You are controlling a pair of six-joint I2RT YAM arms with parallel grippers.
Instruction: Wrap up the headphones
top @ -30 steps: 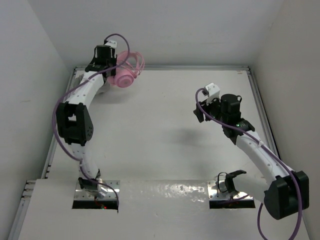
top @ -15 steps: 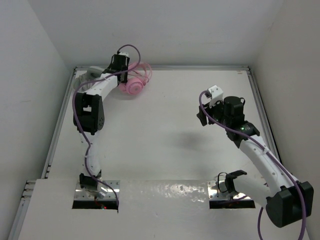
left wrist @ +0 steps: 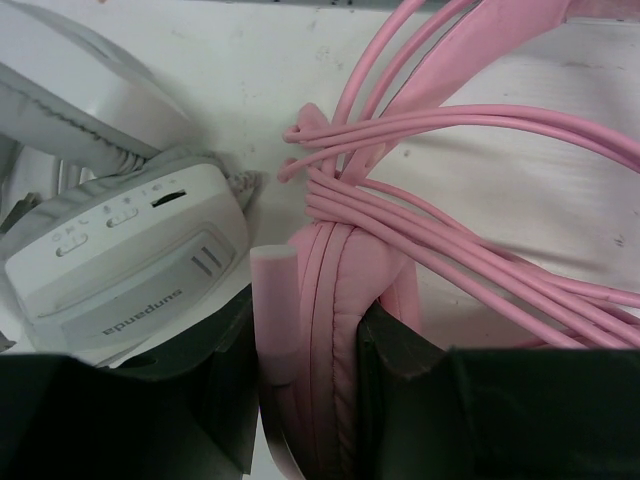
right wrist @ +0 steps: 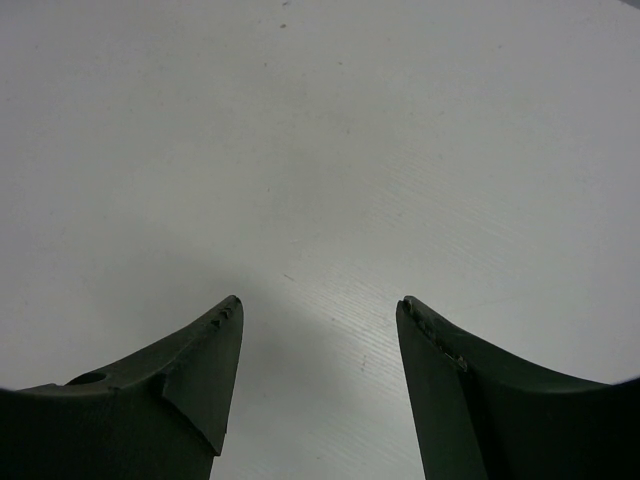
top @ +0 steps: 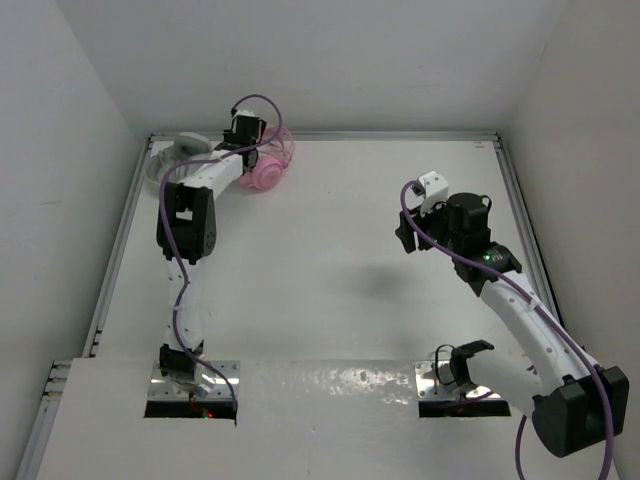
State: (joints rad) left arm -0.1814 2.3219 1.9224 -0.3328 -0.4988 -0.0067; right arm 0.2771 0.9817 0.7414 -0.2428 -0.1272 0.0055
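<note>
The pink headphones (top: 268, 172) lie at the far left of the table, with the thin pink cable (left wrist: 480, 250) wound in several loops around them. My left gripper (top: 245, 135) is stretched to the far edge and is shut on a padded pink earcup (left wrist: 335, 330) and a pink stub beside it. My right gripper (top: 408, 228) hovers over the right middle of the table. It is open and empty, and its wrist view shows only bare table between the fingers (right wrist: 320, 310).
Grey-white headphones (top: 180, 148) lie in the far left corner, close to the pink ones; their earcup shows in the left wrist view (left wrist: 130, 260). The table's raised far rim (top: 400, 135) runs just behind both.
My left arm has swung right and come down, carrying the pink headphones a little to the right. The grey-white headphones have come into view. My right arm barely moved.
</note>
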